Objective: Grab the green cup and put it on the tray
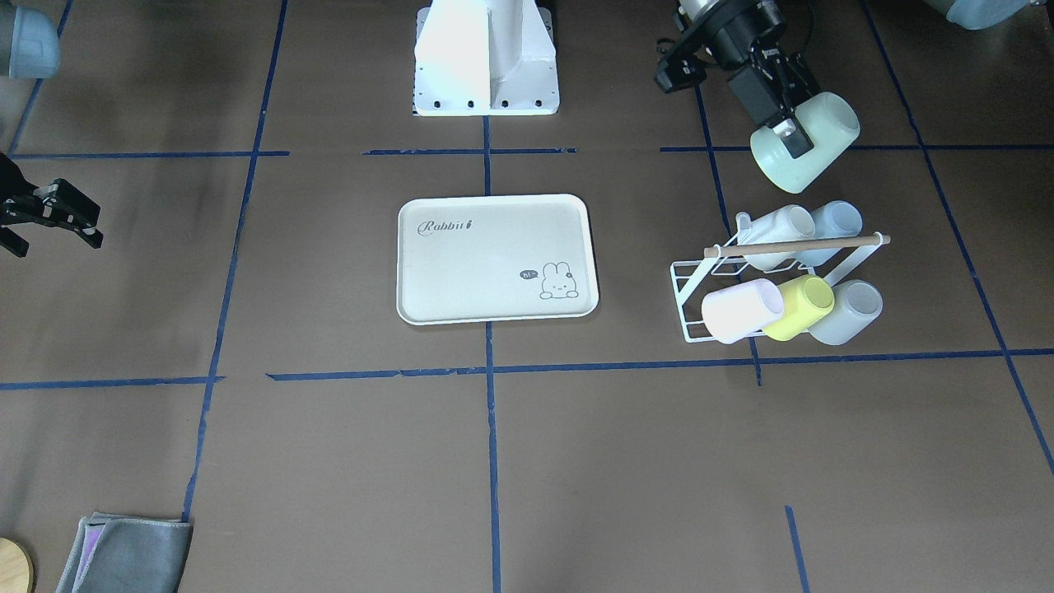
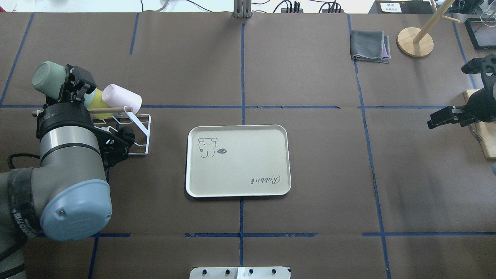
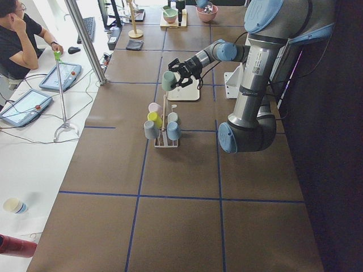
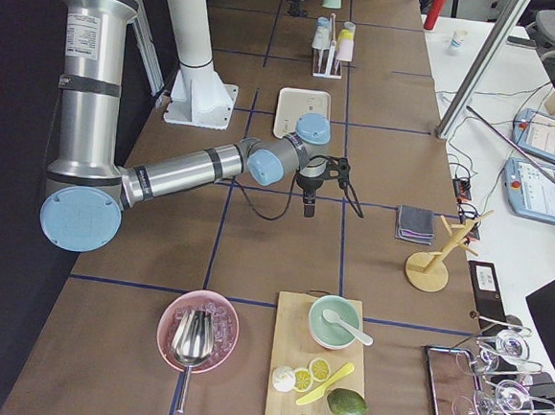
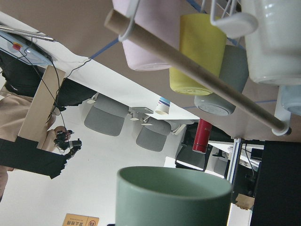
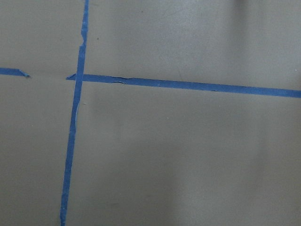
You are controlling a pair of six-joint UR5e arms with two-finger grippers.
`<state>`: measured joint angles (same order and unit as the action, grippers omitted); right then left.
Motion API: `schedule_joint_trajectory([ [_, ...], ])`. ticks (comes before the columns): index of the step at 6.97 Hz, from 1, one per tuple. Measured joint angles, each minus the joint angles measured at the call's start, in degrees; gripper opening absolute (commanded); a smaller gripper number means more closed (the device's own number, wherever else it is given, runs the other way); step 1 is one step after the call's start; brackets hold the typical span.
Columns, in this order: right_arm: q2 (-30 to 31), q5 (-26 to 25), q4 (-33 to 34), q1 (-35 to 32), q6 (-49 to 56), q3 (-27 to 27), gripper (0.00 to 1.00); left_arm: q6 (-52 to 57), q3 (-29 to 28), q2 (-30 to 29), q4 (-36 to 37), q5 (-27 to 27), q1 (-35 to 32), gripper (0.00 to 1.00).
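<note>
Your left gripper [image 1: 792,138] has its fingers clamped on the green cup [image 1: 823,130], holding it in the air above the white wire rack [image 1: 690,290] near the counter's left end. No part of the cup touches the rack or the other cups on it.

The cup's long axis is close to upright. I cannot tell for sure which end is the mouth, so check that before you set it down.

The tray [image 1: 494,199] sits flat in the middle of the counter, well apart from the rack, toward the robot's right, and nothing is on it. Judging from this, your next move is a sideways carry from the rack end toward the counter's centre. You would bring the cup's axis fully upright before lowering it inside the rim.

The left arm is clearly the nearer one. Your right gripper [image 1: 51,237] hangs over the counter's opposite end with its fingers spread and nothing between them.
</note>
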<state>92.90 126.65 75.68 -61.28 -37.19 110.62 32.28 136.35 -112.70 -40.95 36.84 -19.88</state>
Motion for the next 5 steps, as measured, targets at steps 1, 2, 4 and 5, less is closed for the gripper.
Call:
schedule_joint_trajectory([
  [1, 0.0, 0.0, 0.0, -0.1, 0.0, 0.0, 1.00, -4.3, 0.6, -0.6, -4.5, 2.6, -0.3, 0.07],
  [2, -0.1, 0.0, 0.0, -0.1, 0.0, 0.0, 1.00, -9.8, 0.7, -0.8, -9.4, 5.1, -0.4, 0.05],
  [4, -0.1, 0.0, -0.1, -0.3, 0.0, 0.1, 1.00, -24.8, 0.0, -1.0, -19.9, 9.3, -0.1, 0.04],
  [5, -0.2, 0.0, -0.1, -0.3, 0.0, 0.1, 1.00, -31.9, -1.8, -1.1, -25.9, 10.3, 0.0, 0.04],
])
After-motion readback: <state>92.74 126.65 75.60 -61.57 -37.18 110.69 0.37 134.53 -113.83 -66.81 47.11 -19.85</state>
